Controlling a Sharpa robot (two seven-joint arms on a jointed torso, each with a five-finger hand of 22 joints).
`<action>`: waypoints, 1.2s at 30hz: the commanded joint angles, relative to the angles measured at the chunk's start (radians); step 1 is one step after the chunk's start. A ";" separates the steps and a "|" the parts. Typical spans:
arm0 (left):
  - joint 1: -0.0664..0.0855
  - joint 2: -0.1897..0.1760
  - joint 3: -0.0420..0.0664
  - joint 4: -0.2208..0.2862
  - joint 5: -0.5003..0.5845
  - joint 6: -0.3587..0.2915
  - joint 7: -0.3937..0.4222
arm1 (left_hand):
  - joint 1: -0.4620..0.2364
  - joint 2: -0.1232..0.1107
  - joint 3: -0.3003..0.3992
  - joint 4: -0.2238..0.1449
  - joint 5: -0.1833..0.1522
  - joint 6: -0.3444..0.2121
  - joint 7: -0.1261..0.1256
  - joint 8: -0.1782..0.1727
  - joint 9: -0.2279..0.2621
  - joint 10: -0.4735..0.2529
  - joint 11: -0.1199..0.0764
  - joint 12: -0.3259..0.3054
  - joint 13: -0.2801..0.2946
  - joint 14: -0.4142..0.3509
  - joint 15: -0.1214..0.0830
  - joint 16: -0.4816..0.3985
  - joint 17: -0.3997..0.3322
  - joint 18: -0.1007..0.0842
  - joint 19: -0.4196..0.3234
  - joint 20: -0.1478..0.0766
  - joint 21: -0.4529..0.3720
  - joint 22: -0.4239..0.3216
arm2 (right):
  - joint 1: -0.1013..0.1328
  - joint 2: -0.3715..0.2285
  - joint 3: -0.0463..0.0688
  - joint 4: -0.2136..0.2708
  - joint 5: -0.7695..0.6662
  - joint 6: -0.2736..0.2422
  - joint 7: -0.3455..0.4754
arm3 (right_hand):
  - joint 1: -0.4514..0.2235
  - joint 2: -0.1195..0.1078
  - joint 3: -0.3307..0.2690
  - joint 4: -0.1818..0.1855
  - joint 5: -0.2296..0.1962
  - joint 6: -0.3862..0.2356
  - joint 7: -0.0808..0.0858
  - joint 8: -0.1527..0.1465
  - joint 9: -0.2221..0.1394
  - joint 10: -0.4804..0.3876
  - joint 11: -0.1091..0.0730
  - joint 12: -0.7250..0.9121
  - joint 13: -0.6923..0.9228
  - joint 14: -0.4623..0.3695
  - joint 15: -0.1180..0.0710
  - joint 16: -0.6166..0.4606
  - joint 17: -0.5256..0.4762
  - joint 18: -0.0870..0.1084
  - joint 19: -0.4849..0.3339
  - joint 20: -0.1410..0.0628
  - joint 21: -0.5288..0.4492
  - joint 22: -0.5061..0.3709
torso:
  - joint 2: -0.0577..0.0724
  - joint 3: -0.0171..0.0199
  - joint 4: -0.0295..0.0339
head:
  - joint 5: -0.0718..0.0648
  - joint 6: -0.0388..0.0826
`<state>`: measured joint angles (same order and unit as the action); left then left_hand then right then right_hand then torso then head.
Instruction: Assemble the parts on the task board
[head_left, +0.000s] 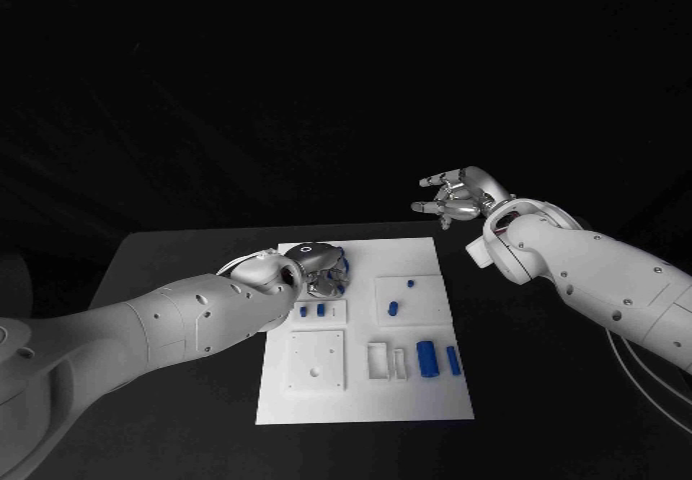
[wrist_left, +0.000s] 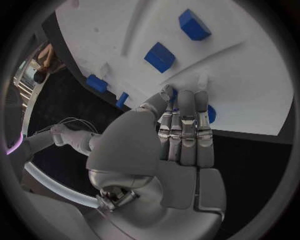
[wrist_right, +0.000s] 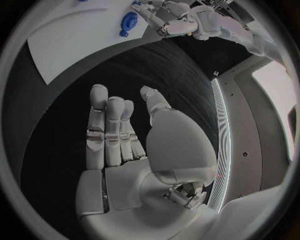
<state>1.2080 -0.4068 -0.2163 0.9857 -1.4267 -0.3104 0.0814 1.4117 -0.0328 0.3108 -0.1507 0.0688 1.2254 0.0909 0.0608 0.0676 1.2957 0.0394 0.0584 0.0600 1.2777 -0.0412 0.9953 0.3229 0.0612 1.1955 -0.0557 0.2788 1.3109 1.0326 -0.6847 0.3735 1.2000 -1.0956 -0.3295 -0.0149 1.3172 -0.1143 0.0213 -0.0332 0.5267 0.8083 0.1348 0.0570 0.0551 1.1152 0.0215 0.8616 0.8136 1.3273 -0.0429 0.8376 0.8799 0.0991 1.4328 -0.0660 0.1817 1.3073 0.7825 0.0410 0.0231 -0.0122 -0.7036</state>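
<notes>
A: While the head view is looking down on the table (head_left: 173, 260), what is the left hand (head_left: 315, 268) doing?

B: It is resting over the far left corner of the board (head_left: 368, 385), fingers curled down onto a part there. Whether it is actually gripping that part, I cannot tell. Two small blue parts (head_left: 312, 311) are lying just beside it on a raised tile, two more (head_left: 402, 296) are sitting on the tile to the right, and two blue cylinders (head_left: 437, 359) are lying near the board's near right corner.

A: And the right hand (head_left: 460, 196)?

B: It is hovering beyond the table's far edge, well apart from the board, fingers spread and holding nothing.

A: What is the left wrist view giving?

B: The left hand (wrist_left: 178, 137) is reaching onto the board (wrist_left: 250, 75), fingers (wrist_left: 185, 107) curled and side by side, tips touching the white surface with a bit of blue showing beside them. Two blue blocks (wrist_left: 160, 56) are lying farther along.

A: And the right wrist view?

B: The right hand (wrist_right: 134, 142) is hanging open beyond the table's edge, fingers extended, thumb apart. The board (wrist_right: 69, 40) is lying well ahead, with the left hand (wrist_right: 178, 22) on it by a blue part (wrist_right: 128, 22).
</notes>
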 joint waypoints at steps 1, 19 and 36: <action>-0.004 -0.010 0.002 0.016 0.024 -0.021 0.021 | -0.005 0.006 -0.005 0.000 0.003 0.005 -0.001 0.002 0.001 0.001 0.001 0.001 0.000 0.008 0.002 0.006 0.001 0.020 0.001 -0.003 0.007 0.018 | 0.000 0.002 0.001 0.000 0.002 0.001 0.011 | -0.012 0.001 0.005 0.000 0.005 0.008 -0.001 -0.001 0.001 -0.005 -0.001 0.005 0.000 -0.002 -0.003 0.004 0.000 0.012 0.006 0.001 0.001 0.019 | 0.001 -0.0004 -0.0003 | 0.003 0.005; 0.002 -0.111 0.089 0.129 0.133 0.001 0.007 | -0.013 0.006 0.000 0.001 0.004 0.004 -0.001 0.003 0.001 -0.003 0.003 0.001 -0.001 0.007 0.002 0.012 0.001 0.020 0.001 -0.002 0.011 0.017 | 0.000 -0.005 0.001 -0.002 0.003 0.001 0.010 | -0.012 0.001 0.005 0.000 0.005 0.008 -0.001 -0.001 0.001 -0.005 -0.001 0.005 0.000 -0.002 -0.003 0.004 0.000 0.012 0.006 0.001 0.001 0.019 | -0.004 -0.0003 0.0069 | 0.006 -0.002; 0.011 -0.208 0.097 0.190 0.152 0.084 -0.017 | -0.011 0.006 -0.001 0.000 0.003 0.004 0.000 0.003 0.001 -0.002 0.003 0.001 0.000 0.003 0.003 0.011 -0.004 0.020 -0.005 -0.002 0.013 0.018 | 0.000 -0.007 0.001 -0.005 0.003 0.002 0.009 | -0.012 0.001 0.005 0.000 0.005 0.008 -0.001 -0.001 0.001 -0.005 -0.001 0.005 0.000 -0.002 -0.003 0.004 0.000 0.012 0.006 0.001 0.001 0.019 | -0.004 -0.0016 0.0085 | 0.010 -0.009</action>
<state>1.2171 -0.6149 -0.1194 1.1730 -1.2663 -0.2586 0.0658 1.4059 -0.0271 0.3108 -0.1507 0.0686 1.2250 0.0908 0.0569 0.0670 1.2952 0.0394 0.0559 0.0595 1.2812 -0.0377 1.0030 0.3201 0.0617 1.1955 -0.0555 0.2862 1.3079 1.0325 -0.6914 0.3735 1.1948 -1.0948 -0.3295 -0.0134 1.3172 -0.1144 0.0213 -0.0331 0.5267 0.8082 0.1348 0.0570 0.0551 1.1152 0.0215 0.8616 0.8136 1.3273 -0.0429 0.8376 0.8800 0.0991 1.4328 -0.0660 0.1817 1.3073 0.7781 0.0391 0.0327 -0.0027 -0.7135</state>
